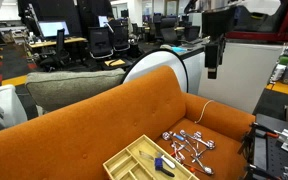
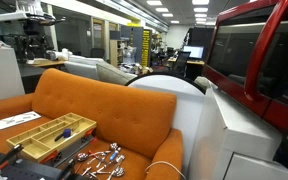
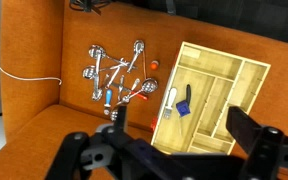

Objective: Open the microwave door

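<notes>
The red-cased microwave stands at the upper right on a white stand, above the sofa's end. The microwave door, a red frame around dark reflective glass, looks shut, flush with the case. In an exterior view only the lower part of the microwave's front shows at the top right. My gripper hangs just beside it, pointing down, above the sofa. In the wrist view the gripper is open and empty, with the sofa seat below it. The microwave is out of the wrist view.
An orange sofa fills the foreground. On its seat lie a wooden compartment tray with a few utensils and a pile of metal utensils. A white rounded unit stands behind the sofa. Office desks and chairs are beyond.
</notes>
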Available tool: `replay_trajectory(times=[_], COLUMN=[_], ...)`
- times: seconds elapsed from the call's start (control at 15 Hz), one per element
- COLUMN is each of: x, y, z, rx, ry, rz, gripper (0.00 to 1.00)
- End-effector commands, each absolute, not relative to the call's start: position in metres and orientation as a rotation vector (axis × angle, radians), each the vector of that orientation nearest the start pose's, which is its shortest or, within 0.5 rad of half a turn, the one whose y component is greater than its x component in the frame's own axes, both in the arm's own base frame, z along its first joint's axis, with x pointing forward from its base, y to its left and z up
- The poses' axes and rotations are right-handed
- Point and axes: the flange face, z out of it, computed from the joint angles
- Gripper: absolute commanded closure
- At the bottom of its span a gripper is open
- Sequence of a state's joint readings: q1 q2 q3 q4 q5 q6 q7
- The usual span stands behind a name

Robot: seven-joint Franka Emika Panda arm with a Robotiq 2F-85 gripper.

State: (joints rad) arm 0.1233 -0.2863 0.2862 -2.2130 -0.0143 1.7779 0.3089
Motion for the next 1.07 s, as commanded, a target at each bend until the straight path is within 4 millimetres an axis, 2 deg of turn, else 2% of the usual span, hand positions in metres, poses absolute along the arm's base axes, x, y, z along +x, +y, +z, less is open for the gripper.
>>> replay_trajectory(times=[0.0,0.4,0.6,0.8,1.0], x=[0.412,0.412,0.413,0.416,0.412], y=[0.185,0.184,0.176,0.152,0.116], z=[0.479,0.482,0.487,0.489,0.484], rx=[-3.276,-3.251,-3.208,-3.173,-3.159], ry=[-0.143,-0.167,-0.14,-0.002,0.165], rz=[0.194,0.171,0.108,0.068,0.084], gripper=[0.0,0.0,0.0,0.0,0.0])
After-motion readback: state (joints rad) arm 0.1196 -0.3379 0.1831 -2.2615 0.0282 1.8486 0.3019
